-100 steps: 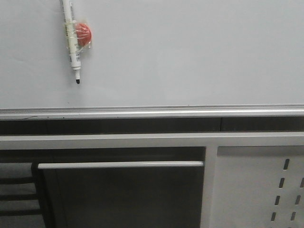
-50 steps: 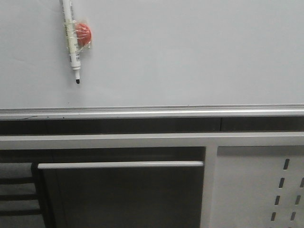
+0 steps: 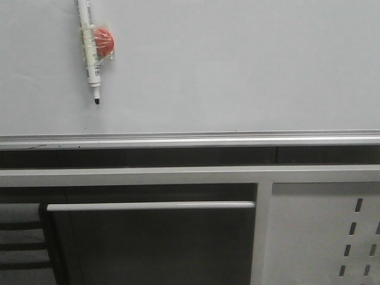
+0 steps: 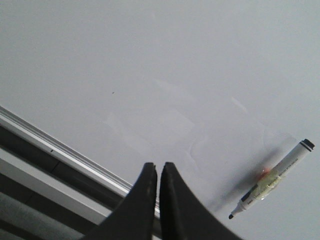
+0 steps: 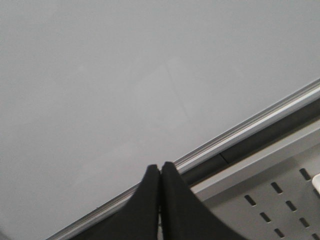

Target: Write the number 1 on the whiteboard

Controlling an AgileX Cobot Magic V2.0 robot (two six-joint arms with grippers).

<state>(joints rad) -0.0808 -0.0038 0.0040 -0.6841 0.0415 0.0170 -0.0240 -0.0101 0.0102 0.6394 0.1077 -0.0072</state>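
The whiteboard fills the upper front view, pale grey with a silver ledge along its lower edge. No number 1 shows on it. A white marker with a black tip hangs tip-down at the board's upper left, taped to a red magnet. It also shows in the left wrist view. My left gripper is shut and empty, off the board, apart from the marker. My right gripper is shut and empty over the board's ledge. Neither gripper shows in the front view.
Below the ledge runs a grey metal frame bar. A white perforated panel with slots stands at lower right, also in the right wrist view. A dark recess with a white rail lies at lower left.
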